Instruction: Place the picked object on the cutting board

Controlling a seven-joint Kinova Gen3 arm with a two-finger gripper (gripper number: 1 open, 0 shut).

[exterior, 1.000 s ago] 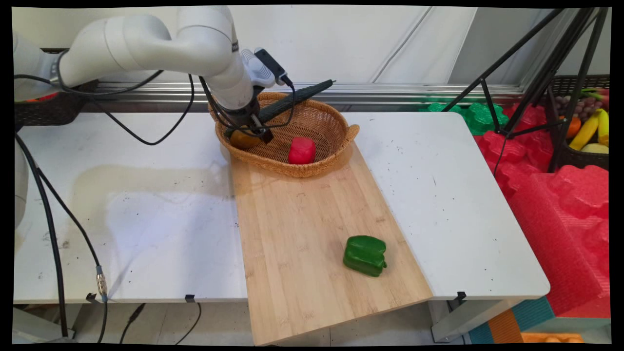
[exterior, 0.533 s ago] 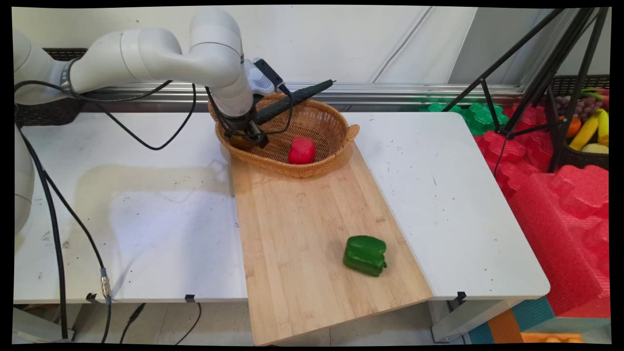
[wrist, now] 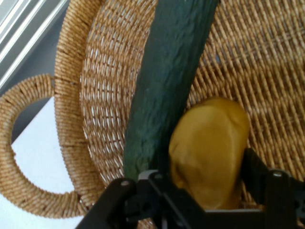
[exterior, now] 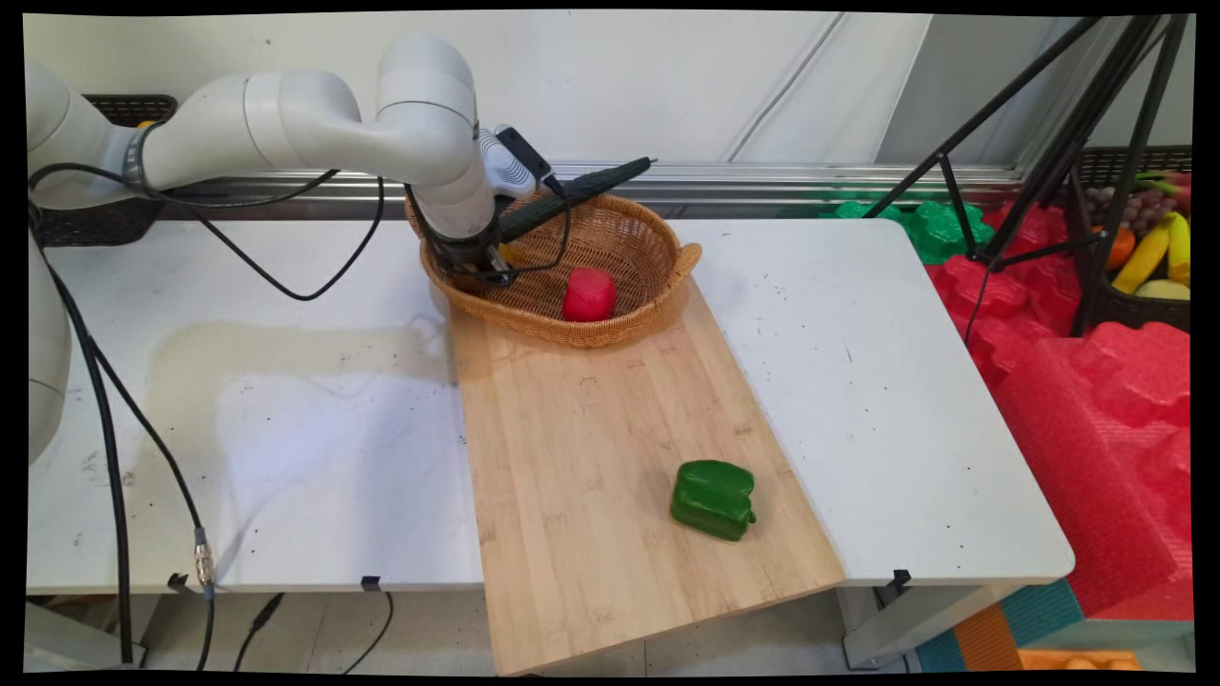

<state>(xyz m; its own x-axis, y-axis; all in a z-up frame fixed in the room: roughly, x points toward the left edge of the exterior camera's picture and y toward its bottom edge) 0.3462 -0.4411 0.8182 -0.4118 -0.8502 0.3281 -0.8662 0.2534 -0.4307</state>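
Note:
My gripper (exterior: 486, 267) reaches down into the left end of a wicker basket (exterior: 658, 286) at the table's back. In the hand view the gripper (wrist: 206, 176) is shut on a yellow-brown potato (wrist: 209, 148), with a black finger (wrist: 256, 172) pressed on its right side. A long dark green cucumber (wrist: 167, 81) lies just left of the potato and leans on the basket's rim (wrist: 71, 95). In the main view the cucumber (exterior: 572, 195) sticks out over the back rim. A red pepper (exterior: 589, 293) lies in the basket to the gripper's right.
A wooden cutting board (exterior: 591, 448) runs from the basket to the table's near edge, with a green pepper (exterior: 714, 498) on its right part. Black cables hang at the left. A black tripod (exterior: 1048, 124), red foam (exterior: 1096, 381) and a fruit crate (exterior: 1144, 248) stand right of the table.
The arm has sunk lower into the basket's left end, and the gripper now hides most of the potato in the main view. Both peppers and the cucumber lie as before.

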